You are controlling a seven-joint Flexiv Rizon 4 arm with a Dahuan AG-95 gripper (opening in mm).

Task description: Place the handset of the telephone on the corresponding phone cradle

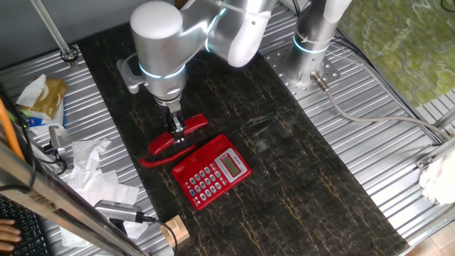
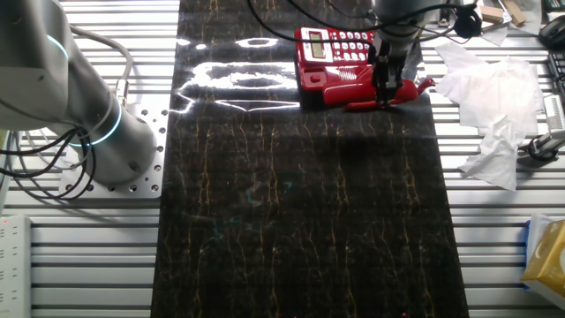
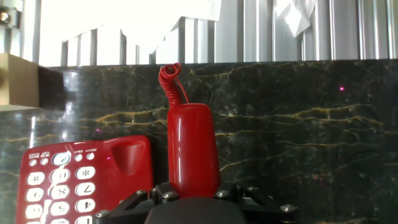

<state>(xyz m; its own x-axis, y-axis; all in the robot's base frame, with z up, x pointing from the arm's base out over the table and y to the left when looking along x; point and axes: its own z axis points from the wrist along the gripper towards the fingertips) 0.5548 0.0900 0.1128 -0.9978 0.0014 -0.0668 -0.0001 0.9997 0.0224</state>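
- We see the gripper (image 1: 175, 130) clamped across the middle of the handset (image 1: 177, 135), its fingers pressed on either side of the glossy red bar.
- The handset is held aslant just beside the telephone (image 1: 212, 171) above the dark marbled mat (image 1: 298, 163) — near the base's long edge, not seated in it.
- In the hand view the handset (image 3: 193, 146) runs straight away from the camera, with its coiled red cord (image 3: 171, 78) curling off the far end.
- The phone cradle (image 3: 127, 158) shows as a recessed red strip next to the keypad (image 3: 62, 190), and it sits to the left of the handset there.
- From the other fixed view the gripper (image 2: 386, 79) stands at the near edge of the base; the handset (image 2: 402, 93) hangs clear above the mat.
- Crumpled white tissue (image 1: 89, 167) lies off the mat on the ribbed metal table (image 1: 384, 142) — well apart from the phone.
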